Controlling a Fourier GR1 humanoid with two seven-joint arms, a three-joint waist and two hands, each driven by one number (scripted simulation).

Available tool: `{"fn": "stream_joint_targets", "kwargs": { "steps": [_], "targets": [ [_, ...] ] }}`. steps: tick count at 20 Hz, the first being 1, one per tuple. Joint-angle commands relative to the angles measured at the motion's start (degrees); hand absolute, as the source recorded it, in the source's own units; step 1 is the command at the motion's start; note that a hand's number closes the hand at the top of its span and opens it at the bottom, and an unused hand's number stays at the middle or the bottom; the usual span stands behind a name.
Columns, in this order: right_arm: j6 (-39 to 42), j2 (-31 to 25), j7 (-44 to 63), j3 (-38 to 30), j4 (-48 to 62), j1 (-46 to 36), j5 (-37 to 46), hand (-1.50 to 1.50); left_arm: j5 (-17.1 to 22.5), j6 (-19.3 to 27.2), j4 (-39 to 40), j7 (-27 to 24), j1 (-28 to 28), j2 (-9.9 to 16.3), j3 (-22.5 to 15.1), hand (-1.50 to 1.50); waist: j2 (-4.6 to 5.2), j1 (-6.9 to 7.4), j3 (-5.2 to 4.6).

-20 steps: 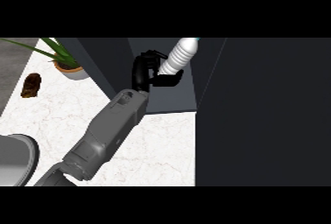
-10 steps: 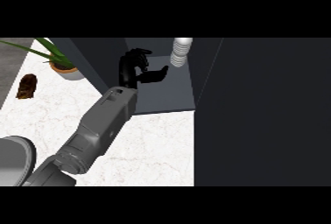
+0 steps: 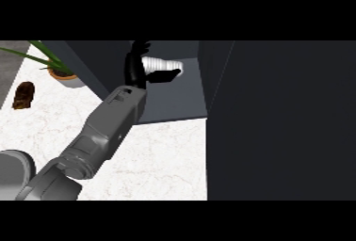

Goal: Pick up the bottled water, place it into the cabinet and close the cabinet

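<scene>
A: Starting from the lower left of the frame, I see one grey forearm (image 3: 97, 136) over the white marble surface (image 3: 160, 160). It is the only arm in view, so I cannot tell whose side it is. It reaches up into the open cabinet (image 3: 173, 101).

B: And the hand (image 3: 137, 63)?

A: It is at the upper centre, fingers straightened, thumb pointing at the bottled water (image 3: 161, 64). It looks opened, just beside the bottle and maybe touching it.

B: So the bottle is inside?

A: Yes, on the cabinet floor near the back. I think the good way now is to draw the hand straight back without brushing the bottle, then swing the dark door (image 3: 278, 117) at the right.

B: Anything further?

A: A potted plant (image 3: 59, 70) in the upper left, a brown object (image 3: 23, 95) near it.
</scene>
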Motion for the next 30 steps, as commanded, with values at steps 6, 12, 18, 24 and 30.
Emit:
{"fn": "stream_joint_targets", "kwargs": {
  "steps": [6, 12, 18, 24, 30],
  "targets": [
    [-0.2, 0.6, 2.2, 2.4, -2.8, 0.3, -2.0, -1.5, 1.9, -8.6, -3.0, -3.9, -2.7, 0.1, 2.9, -1.5, -0.02, 0.43, -0.09],
    [0.9, -0.4, 2.8, 1.1, -4.3, 2.6, -5.5, -1.5, 3.8, -18.5, -5.9, -9.1, -0.8, 0.4, 5.5, -1.5, -0.95, 2.51, -0.02],
    [1.9, -0.7, 2.2, 0.2, -5.8, 5.1, -5.3, -1.5, 4.2, -18.3, -7.3, -9.3, -0.1, -2.6, 5.6, -1.5, -1.65, 3.11, 0.06],
    [-0.5, 1.6, 3.8, 2.7, -3.4, 1.7, -2.4, -1.5, 5.0, -19.2, -14.7, -9.5, 6.7, -2.7, 2.9, -1.5, -2.14, 4.73, 0.07],
    [-2.7, 1.8, 7.8, 3.9, -7.5, 1.8, -3.5, -1.5, 8.1, -19.6, -26.7, -6.3, 14.6, -2.7, -4.2, -1.5, -2.38, 5.3, 0.05]
  ]
}}
